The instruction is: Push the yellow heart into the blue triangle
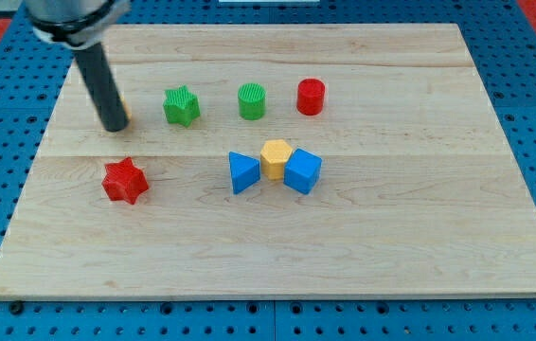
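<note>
— Where is the yellow heart?

— Well apart from the blue triangle, far toward the view's left and a little toward the top. Only a thin yellow-orange sliver of it shows, at the right edge of my rod. The rest is hidden, so I cannot make out its shape.

— And your tip?

— Right against that sliver, on its left, just as far from the triangle. As for a hand, the arm ends in this plain dark rod, so there is nothing whose open or closed state I can tell.

— What sits by the triangle?

— A yellow block with a flat, many-sided top touches its right side, and a blue cube touches that block's far side. The red star lies well to the triangle's left. Above the triangle runs a row: green star, green cylinder, red cylinder.

— All on the wooden tabletop?

— Yes, every one.
</note>
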Robot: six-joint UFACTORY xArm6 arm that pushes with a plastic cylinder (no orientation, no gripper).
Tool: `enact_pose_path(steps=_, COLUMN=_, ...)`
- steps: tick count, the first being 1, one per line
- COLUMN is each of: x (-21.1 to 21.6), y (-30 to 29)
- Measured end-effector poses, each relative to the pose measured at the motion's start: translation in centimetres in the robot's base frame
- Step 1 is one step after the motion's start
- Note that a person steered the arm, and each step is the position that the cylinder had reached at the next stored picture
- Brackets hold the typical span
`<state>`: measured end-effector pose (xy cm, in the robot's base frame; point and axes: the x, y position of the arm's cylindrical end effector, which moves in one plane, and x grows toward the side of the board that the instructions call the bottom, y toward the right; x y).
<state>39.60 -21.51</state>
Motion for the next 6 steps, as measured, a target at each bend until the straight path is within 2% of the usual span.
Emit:
enact_pose_path(steps=1, x=-0.2, y=-6.2)
enact_pose_path(steps=2, x=-1.3, y=-8.8)
enact_pose_path(steps=4, x=-2.6, y=-2.4)
enact_pose_path(steps=5, x=-5.4, y=-3.1)
enact_pose_path(steps=6, x=-6.4, y=-0.4)
